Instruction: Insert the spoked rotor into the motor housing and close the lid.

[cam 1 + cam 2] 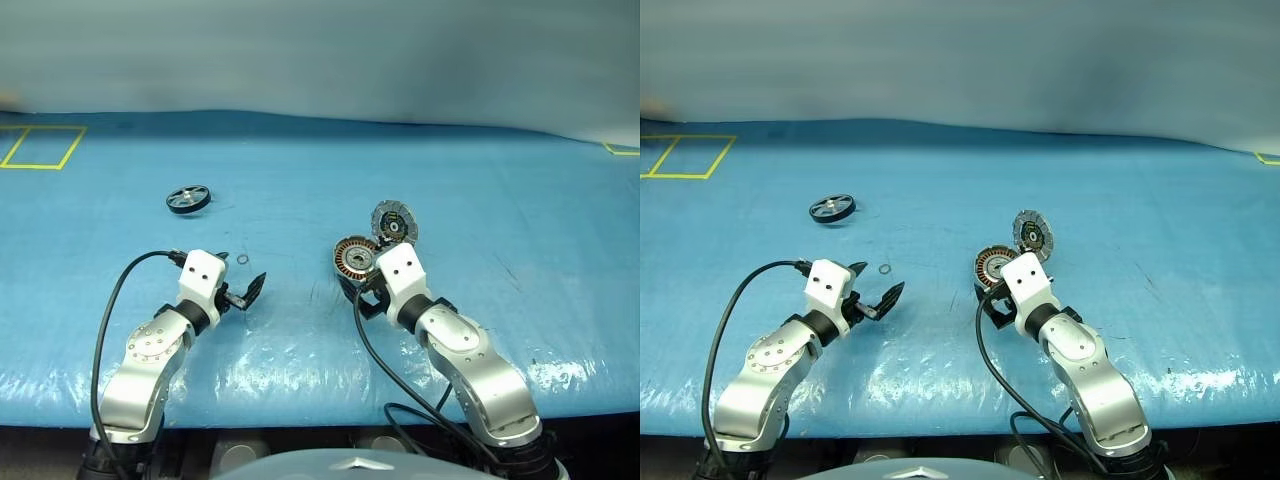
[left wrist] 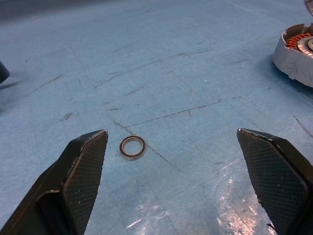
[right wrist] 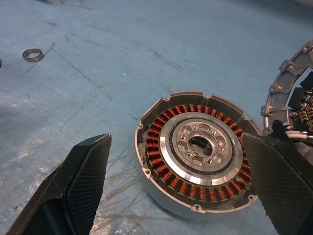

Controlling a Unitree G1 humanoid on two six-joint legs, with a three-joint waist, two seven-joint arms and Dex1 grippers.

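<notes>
Black two-finger left gripper [image 1: 243,293] sits low at about 7 o'clock on the blue plastic-covered table [image 1: 480,180], jaws wide apart, nothing held. Forearm angled forward and inward, fingers tipped slightly down. Just beyond the tips: a tiny thin metal ring [image 2: 132,147] flat on the cover, not the task part, ignore.

Right gripper [image 3: 186,191] at roughly 5 o'clock, jaws also spread and empty, pitched down over the round silver-grey motor housing with coppery radial windings [image 3: 195,152]. From the right wrist view the fingers bracket the housing loosely; contact cannot be confirmed.

Housing looks like solid metal: heavy for its size, rigid, smooth rim likely slippery. Grip or brace on the outer wall, keep pads off the windings, those are the fragile bit.

Round hinged lid with silver-and-dark segmented inner face [image 1: 394,222] stands open, tilted up at the housing's far right edge. Stiff; push on the outer face near the top edge to swing it shut. Wiring shows at the hinge side, pinch risk.

Small black spoked rotor wheel with silver hub [image 1: 188,199] lies at 10 o'clock, well apart from the housing, beyond the left gripper. Probably light, rigid. Take it across the rim, not the thin spokes. Left arm is the closer one for that reach.
</notes>
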